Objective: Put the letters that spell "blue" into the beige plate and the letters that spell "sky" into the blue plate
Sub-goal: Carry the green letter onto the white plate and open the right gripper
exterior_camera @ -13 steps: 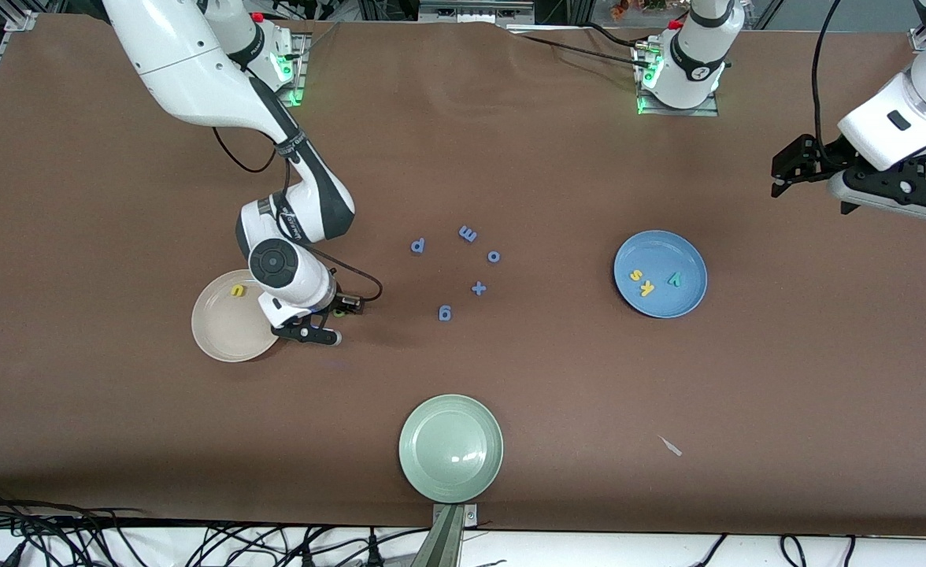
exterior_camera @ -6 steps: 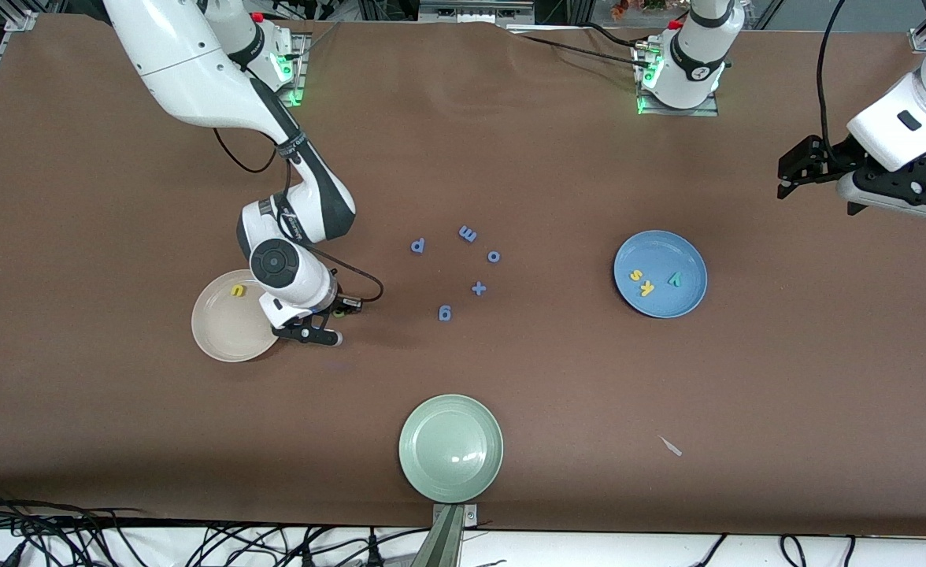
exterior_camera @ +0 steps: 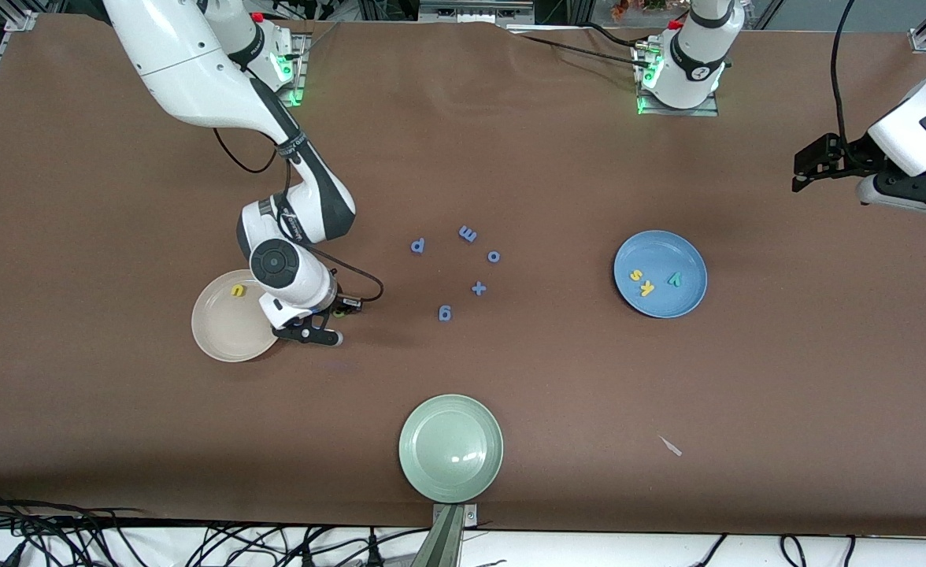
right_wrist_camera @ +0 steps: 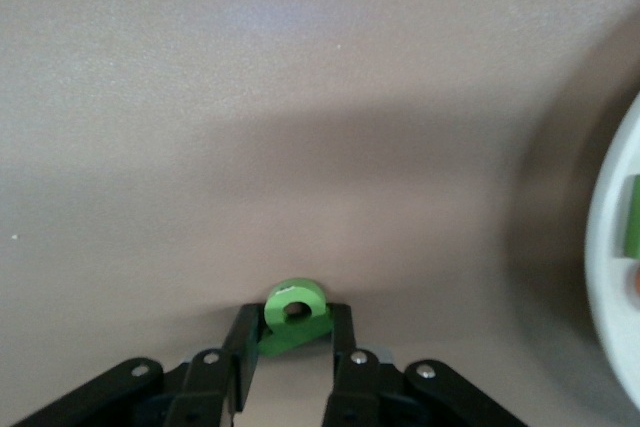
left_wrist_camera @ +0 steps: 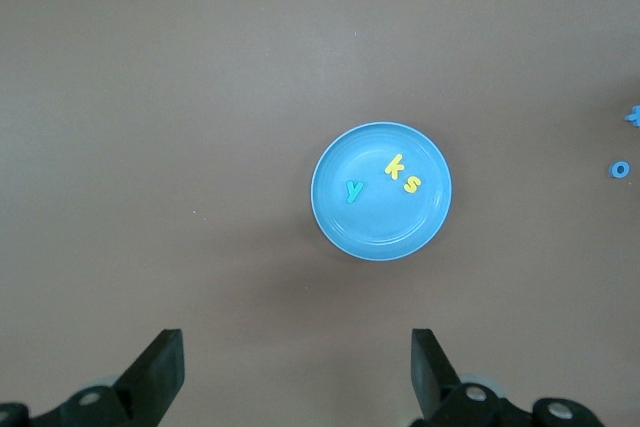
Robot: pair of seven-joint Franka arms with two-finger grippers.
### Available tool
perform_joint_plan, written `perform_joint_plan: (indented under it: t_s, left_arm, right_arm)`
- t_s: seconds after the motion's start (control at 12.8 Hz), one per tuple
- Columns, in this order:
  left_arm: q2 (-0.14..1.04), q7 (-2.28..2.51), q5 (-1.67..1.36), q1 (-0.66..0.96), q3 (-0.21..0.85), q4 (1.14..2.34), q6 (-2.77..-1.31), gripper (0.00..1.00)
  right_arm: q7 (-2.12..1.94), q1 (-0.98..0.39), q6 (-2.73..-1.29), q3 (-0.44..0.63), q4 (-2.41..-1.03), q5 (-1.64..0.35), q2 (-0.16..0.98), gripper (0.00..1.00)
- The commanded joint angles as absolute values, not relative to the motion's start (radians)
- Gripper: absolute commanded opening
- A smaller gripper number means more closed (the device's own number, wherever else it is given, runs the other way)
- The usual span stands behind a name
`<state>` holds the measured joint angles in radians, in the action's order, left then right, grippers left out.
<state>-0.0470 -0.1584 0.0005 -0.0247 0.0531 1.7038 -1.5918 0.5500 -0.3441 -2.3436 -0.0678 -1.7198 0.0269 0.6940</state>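
My right gripper (right_wrist_camera: 292, 332) is down at the table beside the beige plate (exterior_camera: 223, 335), shut on the green b (right_wrist_camera: 293, 313), which shows as a green speck (exterior_camera: 339, 313) in the front view. On the beige plate lies the yellow u (exterior_camera: 237, 290); its rim (right_wrist_camera: 605, 247) also shows the green l (right_wrist_camera: 632, 215) and an orange bit, the e (right_wrist_camera: 634, 283). The blue plate (exterior_camera: 662, 303) holds the yellow s (exterior_camera: 635, 276), yellow k (exterior_camera: 647, 288) and teal y (exterior_camera: 674, 278). My left gripper (left_wrist_camera: 297, 367) hangs open and empty, high over bare table near the left arm's end.
Blue letters and a plus sign (exterior_camera: 478, 288) lie scattered mid-table between the two plates, among them a p (exterior_camera: 418, 246) and an m (exterior_camera: 468, 233). A pale green plate (exterior_camera: 451, 472) sits near the front edge. A small white scrap (exterior_camera: 670, 446) lies toward the left arm's end.
The right gripper's fingers have closed onto the green b. The left arm has drifted farther toward its own end of the table, away from the blue plate.
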Motion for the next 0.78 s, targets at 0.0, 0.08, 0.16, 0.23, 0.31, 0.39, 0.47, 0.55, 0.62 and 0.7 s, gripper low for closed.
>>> perform_joint_plan:
  t_s: [0.0, 0.08, 0.16, 0.23, 0.31, 0.39, 0.47, 0.55, 0.62, 0.7]
  left_arm:
    - [-0.037, -0.138, 0.025, -0.026, 0.063, 1.675, -1.571, 1.00]
    - [-0.037, -0.138, 0.025, -0.026, 0.063, 1.674, -1.572, 1.00]
    - [-0.035, -0.138, 0.026, -0.025, 0.063, 1.674, -1.572, 1.00]
    - [-0.035, -0.138, 0.029, -0.025, 0.064, 1.674, -1.574, 1.00]
    - [-0.035, -0.138, 0.029, -0.025, 0.064, 1.674, -1.577, 1.00]
    - [-0.035, -0.138, 0.029, -0.023, 0.066, 1.674, -1.578, 1.00]
    - [-0.037, -0.138, 0.029, -0.021, 0.067, 1.674, -1.578, 1.00]
    - [-0.037, -0.138, 0.029, -0.018, 0.069, 1.674, -1.578, 1.00]
    - [-0.035, -0.138, 0.031, -0.017, 0.069, 1.674, -1.578, 1.00]
    - [-0.037, -0.138, 0.031, -0.015, 0.069, 1.674, -1.578, 1.00]
  right_arm:
    - [0.435, -0.312, -2.261, -0.054, -1.675, 0.041, 0.683, 0.21]
    - [0.375, -0.299, -2.217, -0.046, -1.657, 0.040, 0.680, 0.21]
    - [0.345, -0.290, -2.192, -0.046, -1.654, 0.038, 0.670, 0.21]
    - [0.338, -0.278, -2.180, -0.046, -1.652, 0.041, 0.660, 0.21]
    - [0.315, -0.273, -2.159, -0.043, -1.652, 0.040, 0.643, 0.21]
    - [0.286, -0.273, -2.131, -0.028, -1.641, 0.041, 0.638, 0.21]
    - [0.244, -0.273, -2.105, -0.011, -1.629, 0.041, 0.638, 0.22]
    - [0.212, -0.273, -2.088, 0.004, -1.620, 0.040, 0.638, 0.22]
    - [0.195, -0.273, -2.080, 0.011, -1.617, 0.040, 0.635, 0.22]
    - [0.171, -0.273, -2.069, 0.027, -1.618, 0.041, 0.624, 0.22]
